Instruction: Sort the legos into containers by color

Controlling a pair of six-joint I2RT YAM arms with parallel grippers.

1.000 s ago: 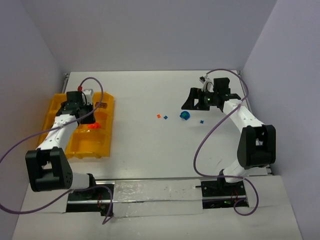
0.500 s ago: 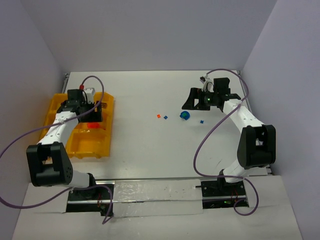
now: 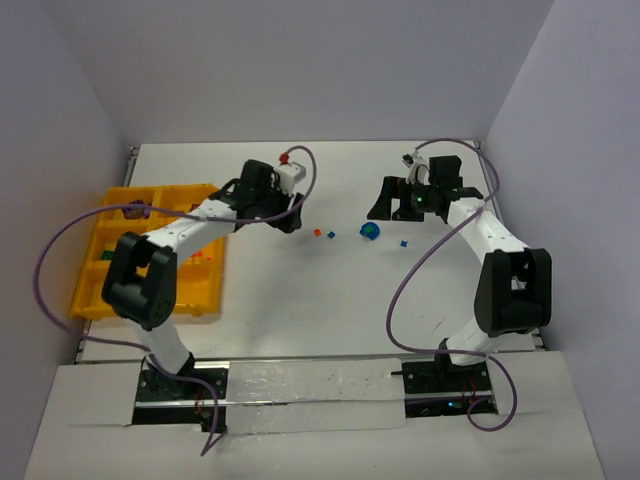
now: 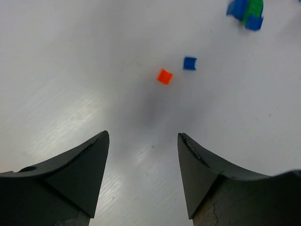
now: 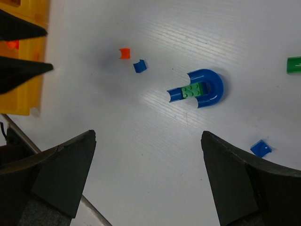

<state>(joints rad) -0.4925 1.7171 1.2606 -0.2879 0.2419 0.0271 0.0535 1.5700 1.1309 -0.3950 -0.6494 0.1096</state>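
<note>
left claw (image 4: 142, 137) wide open, empty. orange brick (image 4: 164, 76) just ahead of its tips, blue bit (image 4: 189, 63) beside that. step looks like reaching for a pick; next: advance, lower, close on orange. right claw (image 5: 148, 136) open, empty, above blue arch (image 5: 203, 88). tray (image 3: 195, 290) well behind left claw.

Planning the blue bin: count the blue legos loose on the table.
4: a small bit beside the orange bit, the arch around a green brick, a small piece at the arch's open end, and a small tile apart from them. More may be hidden.
</note>
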